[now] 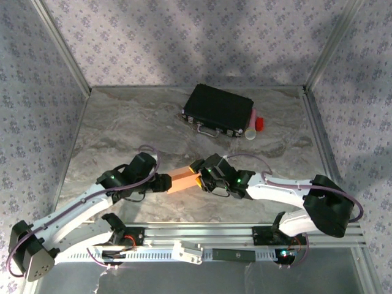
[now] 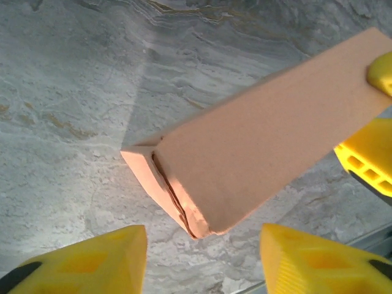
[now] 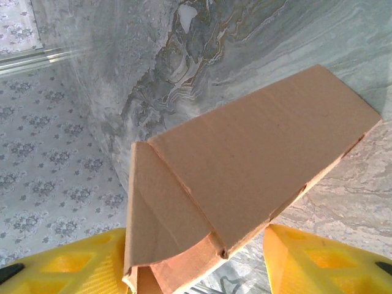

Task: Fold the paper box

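Overhead, a grey marbled table (image 1: pixel 122 141) fills the middle of the scene, with patterned walls behind it. Two white arms reach in from the near edge and meet at the table's front centre. Toward the back sits a black case (image 1: pixel 218 109), and a small red and white object (image 1: pixel 257 125) lies just beside its right end.

The paper box (image 1: pixel 184 179), salmon-pink and folded into a long narrow shape, lies between the two grippers, well apart from the case.

The left gripper (image 1: pixel 165 182) faces one end of the box. In the left wrist view its yellow fingers (image 2: pixel 92 260) stand apart, not touching the box end (image 2: pixel 184 196).

The right gripper (image 1: pixel 201 177) has its fingers (image 3: pixel 324 263) on either side of the other end; whether they press on the cardboard cannot be told.
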Controlling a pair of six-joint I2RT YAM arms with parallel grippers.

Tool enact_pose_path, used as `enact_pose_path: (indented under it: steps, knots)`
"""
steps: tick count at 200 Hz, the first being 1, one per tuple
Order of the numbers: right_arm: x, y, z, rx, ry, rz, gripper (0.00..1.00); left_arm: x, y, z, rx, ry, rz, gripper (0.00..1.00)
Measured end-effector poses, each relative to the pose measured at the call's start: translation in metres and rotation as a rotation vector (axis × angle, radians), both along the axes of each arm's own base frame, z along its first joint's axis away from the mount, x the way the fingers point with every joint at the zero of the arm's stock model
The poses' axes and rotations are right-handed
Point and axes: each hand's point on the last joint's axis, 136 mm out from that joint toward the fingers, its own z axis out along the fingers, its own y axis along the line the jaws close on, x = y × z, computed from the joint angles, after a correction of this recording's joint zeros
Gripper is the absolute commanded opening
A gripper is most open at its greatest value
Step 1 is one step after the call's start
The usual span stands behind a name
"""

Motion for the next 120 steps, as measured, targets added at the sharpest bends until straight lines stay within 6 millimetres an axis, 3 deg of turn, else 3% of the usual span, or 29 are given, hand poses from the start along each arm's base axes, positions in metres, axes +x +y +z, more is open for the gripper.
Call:
enact_pose_path:
  steps: [44,67,81,120]
  knots:
    - [0.002,0.001,-0.001,0.006,0.002,0.0,0.55,-0.001,0.001,0.053,-0.14,-0.125,0.029,0.54]
    - [0.002,0.002,-0.001,0.011,0.003,0.003,0.54,0.003,0.007,0.063,-0.183,-0.153,0.074,0.52]
    - [0.002,0.003,-0.001,0.014,0.003,0.006,0.54,0.009,0.01,0.059,-0.197,-0.151,0.113,0.51]
    - [0.003,0.003,-0.001,0.017,0.004,0.007,0.54,0.016,0.02,0.02,-0.178,-0.076,0.192,0.49]
